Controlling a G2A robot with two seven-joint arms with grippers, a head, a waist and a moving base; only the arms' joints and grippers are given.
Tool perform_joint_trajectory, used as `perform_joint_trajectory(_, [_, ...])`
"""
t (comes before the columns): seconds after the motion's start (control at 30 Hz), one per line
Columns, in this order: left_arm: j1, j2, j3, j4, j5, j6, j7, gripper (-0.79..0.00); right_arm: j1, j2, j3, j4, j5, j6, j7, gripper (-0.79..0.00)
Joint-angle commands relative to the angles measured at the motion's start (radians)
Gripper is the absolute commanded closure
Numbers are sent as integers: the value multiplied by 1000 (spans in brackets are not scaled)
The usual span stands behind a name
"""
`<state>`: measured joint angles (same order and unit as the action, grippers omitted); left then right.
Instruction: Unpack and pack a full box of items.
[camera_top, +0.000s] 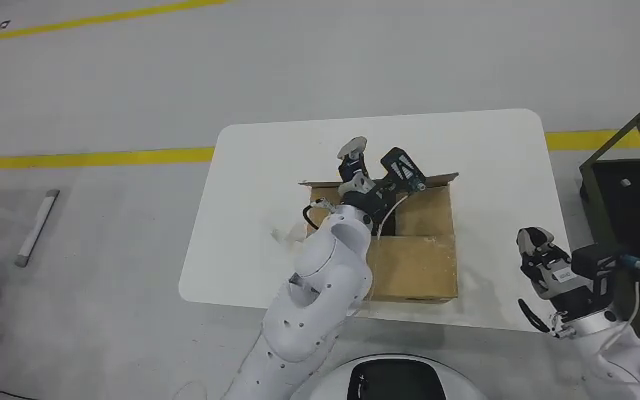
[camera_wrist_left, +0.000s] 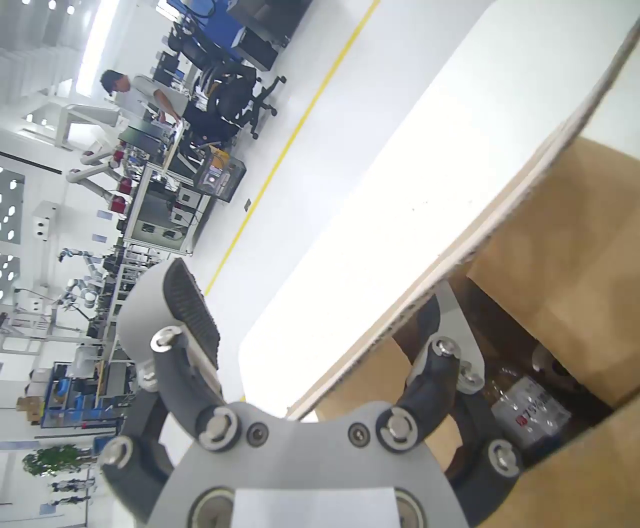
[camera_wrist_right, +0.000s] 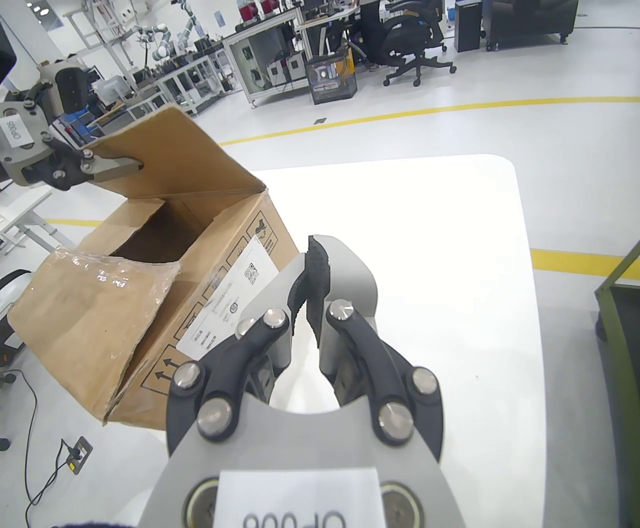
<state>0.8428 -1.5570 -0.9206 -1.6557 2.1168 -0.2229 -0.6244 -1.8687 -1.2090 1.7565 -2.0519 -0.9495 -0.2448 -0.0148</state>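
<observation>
Your left tool (camera_wrist_left: 310, 295) stands wide open, its two fingers straddling the raised far flap (camera_wrist_left: 500, 210) of the brown cardboard box (camera_wrist_right: 215, 260). One ribbed finger (camera_wrist_left: 190, 310) sits outside the flap, above the white rounded surface (camera_wrist_left: 400, 175). The other finger (camera_wrist_left: 450, 345) reaches inside the box opening. The flap's corrugated edge runs between the two pads, and in the right wrist view the inner finger lies along the flap's inside face. Just beyond that inner finger, down in the box, you can see a clear plastic bottle with a white label (camera_wrist_left: 530, 410) lying on its side in the shadow.

Your right tool (camera_wrist_right: 310, 265) is narrow, its black pads almost together with nothing between them. It hangs above the bare surface, beside the box wall that carries a white paper label (camera_wrist_right: 230, 295), and well apart from the left tool. On the side of the opening farthest from the left tool, a second flap covered in clear tape (camera_wrist_right: 100, 300) lies folded over that half of the box. A dark green frame (camera_wrist_right: 620, 300) stands past the surface's edge, on the side of the right tool away from the box.
</observation>
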Motion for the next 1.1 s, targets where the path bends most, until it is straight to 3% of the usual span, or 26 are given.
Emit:
perform_joint_trajectory(0.0, [-53,-13,7,64,-23,45,6,-785,-1,0,1,-2,1,0,1,0])
perform_joint_trajectory(0.3, [-233,-64,64,351,-30,131,21,-785,-20,-3,16,-4,13,-10,-14,0])
perform_joint_trajectory(0.43, [-279,-86,93,468,-28,153,21,-785,-29,-4,22,-5,16,-12,-17,0])
perform_joint_trajectory(0.6, [-312,-109,114,546,-37,169,7,-785,-32,-5,25,-5,18,-12,-16,0])
perform_joint_trajectory(0.87, [-317,-126,101,559,-48,178,9,-785,-23,-6,25,0,67,-41,-10,0])
perform_joint_trajectory(1.07, [-230,-113,11,387,-114,179,-3,-785,-4,-5,52,4,298,-165,26,0])
